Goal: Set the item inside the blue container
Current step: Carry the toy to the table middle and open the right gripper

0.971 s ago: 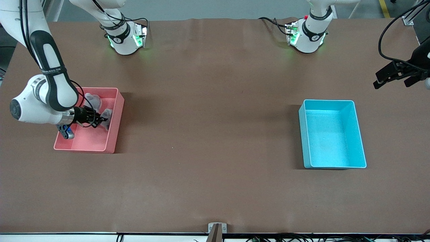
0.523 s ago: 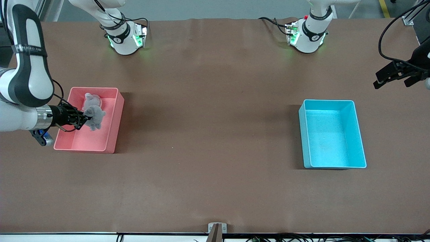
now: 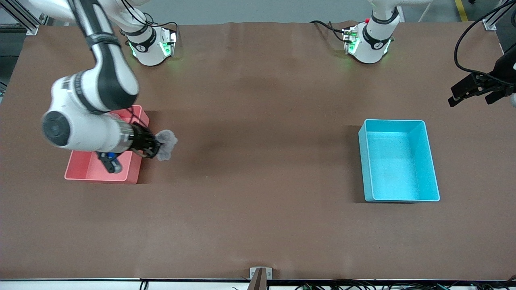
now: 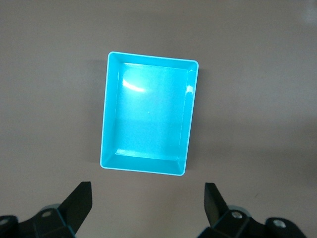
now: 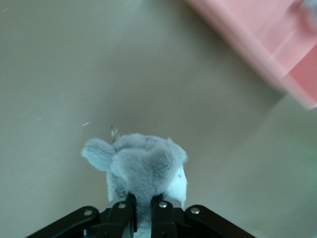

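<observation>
right gripper point(image 3: 155, 146) clamps plush point(image 3: 166, 144) beside pink bin point(image 3: 135, 172) (thin pinch); may slip before blue bin point(image 3: 431, 161). left gripper point(image 4: 148, 203) waits open above it.

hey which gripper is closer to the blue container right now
The left gripper. It hangs open just off the blue container, toward the left arm's end of the table. The right gripper is shut on the grey plush toy beside the pink bin.
</observation>
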